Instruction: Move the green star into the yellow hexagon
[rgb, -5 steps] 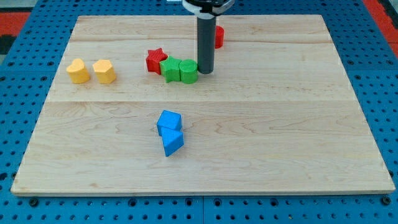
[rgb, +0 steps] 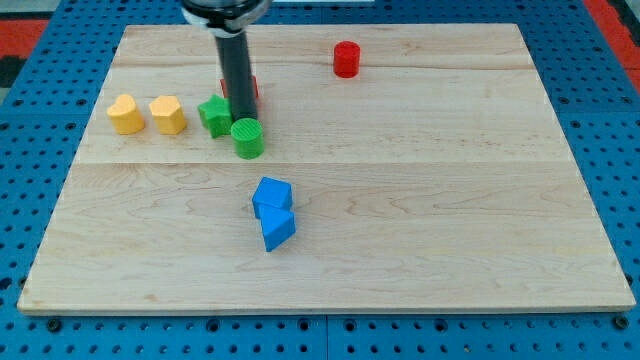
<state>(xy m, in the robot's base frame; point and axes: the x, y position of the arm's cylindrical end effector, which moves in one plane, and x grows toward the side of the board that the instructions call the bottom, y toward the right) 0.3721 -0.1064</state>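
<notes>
While the dark rod stands upright near the board's upper left, my tip (rgb: 238, 117) sits just beside the green star (rgb: 213, 115), on its right, and just above the green cylinder (rgb: 247, 138). With no fingers, the rod grips nothing. A red block (rgb: 252, 90) is mostly hidden behind it. The yellow hexagon (rgb: 167, 115) lies just left of the star, with a yellow heart (rgb: 125, 114) beside it. 2 blue blocks (rgb: 272, 211) touch lower down, and a red cylinder (rgb: 346, 59) stands apart at the top of the wooden board (rgb: 450, 200).
</notes>
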